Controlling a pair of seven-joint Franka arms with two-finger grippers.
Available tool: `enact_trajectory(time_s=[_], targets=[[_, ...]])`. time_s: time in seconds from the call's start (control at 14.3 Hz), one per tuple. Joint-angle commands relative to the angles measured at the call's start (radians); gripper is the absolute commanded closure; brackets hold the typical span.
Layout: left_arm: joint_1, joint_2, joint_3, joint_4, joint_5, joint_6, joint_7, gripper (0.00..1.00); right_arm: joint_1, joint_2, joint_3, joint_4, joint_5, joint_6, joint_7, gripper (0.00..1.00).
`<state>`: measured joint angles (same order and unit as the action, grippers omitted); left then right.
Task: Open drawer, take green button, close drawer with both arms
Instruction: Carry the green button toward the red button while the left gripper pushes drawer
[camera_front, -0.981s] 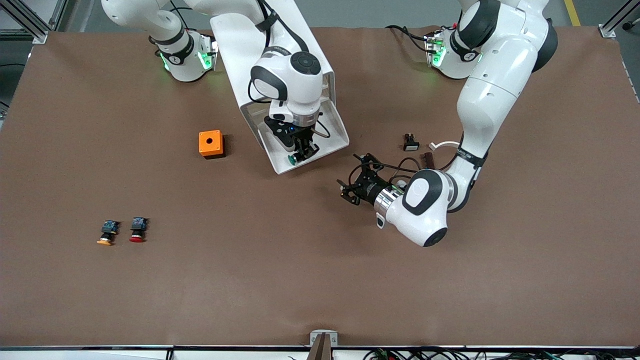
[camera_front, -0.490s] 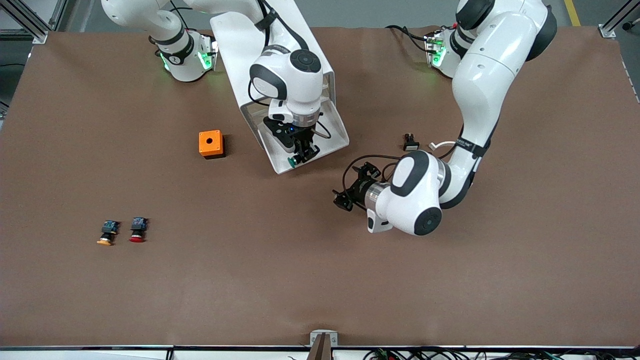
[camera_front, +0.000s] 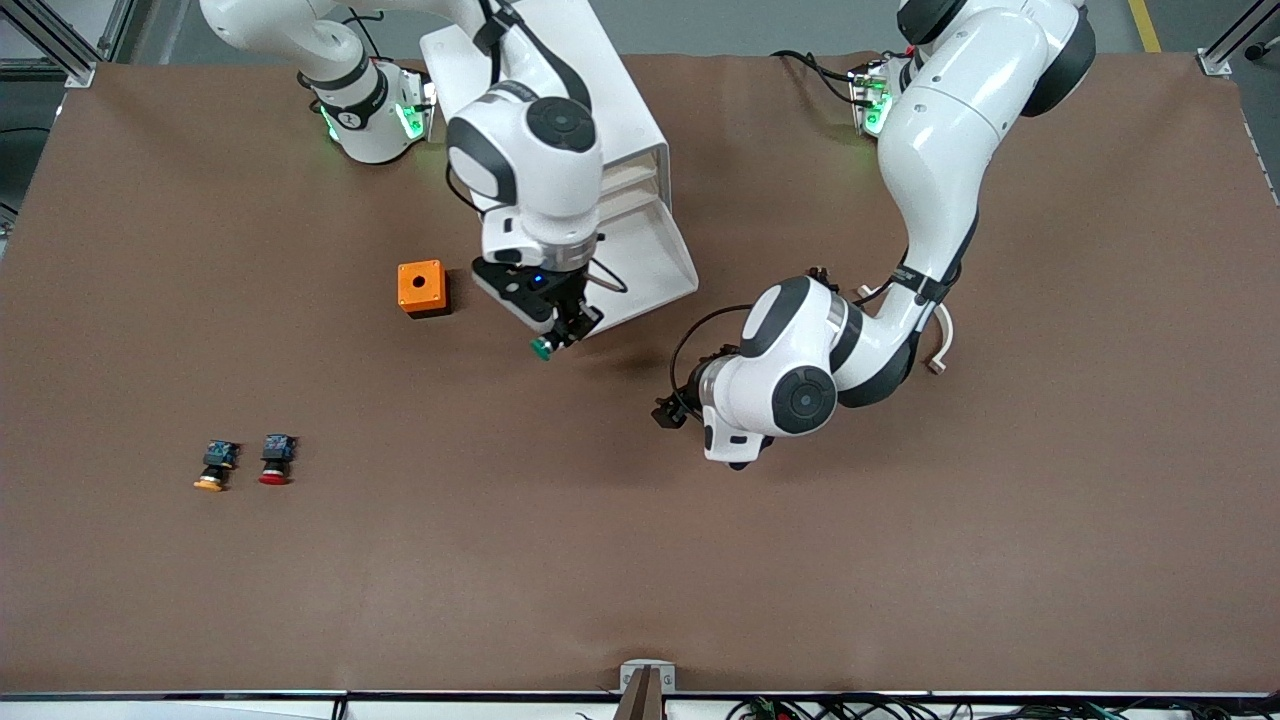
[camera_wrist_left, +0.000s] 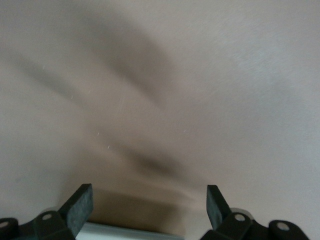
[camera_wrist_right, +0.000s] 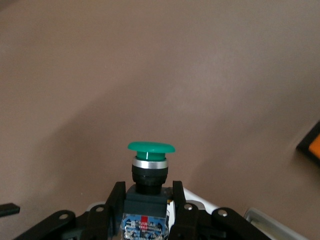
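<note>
- The cabinet (camera_front: 610, 110) stands in the upper middle of the front view, and we judge it light enough to slide, so any push on it should run straight along the drawer's travel
- The drawer (camera_front: 655, 265) is pulled out of the cabinet toward the middle of the frame; we judge taking the button as nearly done and closing as the step left
- The table (camera_front: 900, 560) is bare below the drawer's front in the frame, which gives us room to line up the push
- The small orange box (camera_front: 422, 288) sits just beside the right arm's path, at mid-height in the frame, so we carry the load above it and not across it
- The left gripper (camera_front: 672, 410) hangs low over the table near the frame's centre, below the drawer's front; its fingers (camera_wrist_left: 80, 205) are spread wide with nothing between them, and we would press the drawer front squarely
- The right gripper (camera_front: 560, 330) is over the drawer's front corner, clamped on the button (camera_front: 543, 348) by its black body, green cap pointing outward
- We lift clear of the drawer's rim before the push starts, keeping the grip firm
- The red-capped button (camera_front: 274, 460) and the yellow-capped button (camera_front: 214, 466) lie in the lower part of the frame toward the right arm's end; we leave them alone
</note>
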<state>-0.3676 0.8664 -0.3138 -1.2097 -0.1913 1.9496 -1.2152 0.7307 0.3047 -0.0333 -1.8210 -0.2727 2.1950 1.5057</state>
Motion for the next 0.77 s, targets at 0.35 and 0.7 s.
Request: enact_trajectory(time_s=[0.35,0.7], targets=[[-0.091,-0.044,-0.010,-0.048,0.161,0.025,0.014,0.00,-0.267,-0.062,0.012,-0.011,0.079,-0.012,-0.623,1.00],[-0.161,-0.063,-0.010,-0.128,0.239,0.077,0.002,0.00,-0.447,-0.045,0.012,-0.011,0.086,0.008,-0.973,1.00]])
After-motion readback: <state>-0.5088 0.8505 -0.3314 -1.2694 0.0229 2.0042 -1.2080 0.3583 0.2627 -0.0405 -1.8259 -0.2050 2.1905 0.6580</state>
